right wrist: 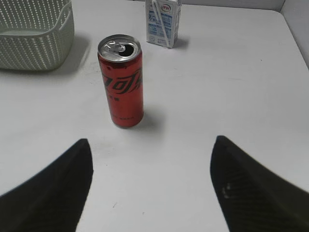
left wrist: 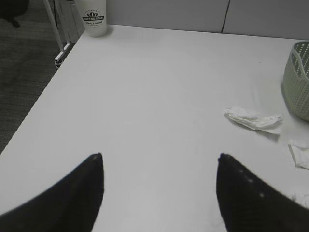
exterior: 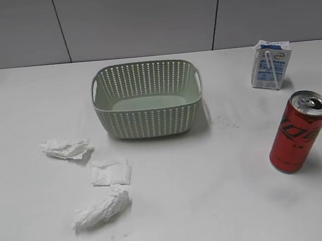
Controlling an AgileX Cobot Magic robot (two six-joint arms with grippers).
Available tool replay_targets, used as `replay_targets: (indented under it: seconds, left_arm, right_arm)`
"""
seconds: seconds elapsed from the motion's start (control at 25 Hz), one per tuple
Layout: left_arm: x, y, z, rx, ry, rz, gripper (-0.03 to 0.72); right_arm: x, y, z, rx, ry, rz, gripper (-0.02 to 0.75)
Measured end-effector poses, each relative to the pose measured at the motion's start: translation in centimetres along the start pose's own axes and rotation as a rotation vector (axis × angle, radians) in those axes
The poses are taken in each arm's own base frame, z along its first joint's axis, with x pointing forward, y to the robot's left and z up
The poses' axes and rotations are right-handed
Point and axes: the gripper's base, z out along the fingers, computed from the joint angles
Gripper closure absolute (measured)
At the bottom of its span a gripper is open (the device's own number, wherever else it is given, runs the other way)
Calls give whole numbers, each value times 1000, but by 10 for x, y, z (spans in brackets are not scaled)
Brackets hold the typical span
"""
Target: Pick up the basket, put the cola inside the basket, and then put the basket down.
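Sage-green basket sits empty mid-table; the red cola stands upright well to its right, near a white carton. Crumpled tissues lie front-left. The left gripper and right gripper both spread wide, holding nothing.

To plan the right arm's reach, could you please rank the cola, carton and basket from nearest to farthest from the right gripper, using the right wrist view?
1. Cola: upright, just ahead of the right gripper, slightly left.
2. Basket: far left.
3. Carton: far edge, behind the cola.
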Motion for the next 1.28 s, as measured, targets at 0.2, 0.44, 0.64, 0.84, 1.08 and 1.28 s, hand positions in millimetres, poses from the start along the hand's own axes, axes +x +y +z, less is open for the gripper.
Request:
replay_targets:
  seconds: [0.2, 0.44, 0.64, 0.84, 1.08, 1.28]
  left_arm:
    - [0, 0, 0, 0, 0, 0, 134]
    - [0, 0, 0, 0, 0, 1, 133]
    - [0, 0, 0, 0, 0, 1, 133]
    - [0, 0, 0, 0, 0, 0, 134]
    - [-11, 1, 4, -2, 3, -3, 134]
    - [-44, 3, 26, -6, 49, -15, 134]
  right_arm:
    - [0, 0, 0, 0, 0, 0, 166]
    - [0, 0, 0, 0, 0, 0, 166]
    - [0, 0, 0, 0, 0, 0, 166]
    - [0, 0, 0, 0, 0, 0, 166]
    - [0, 0, 0, 0, 0, 0, 166]
    - [0, 0, 0, 0, 0, 0, 166]
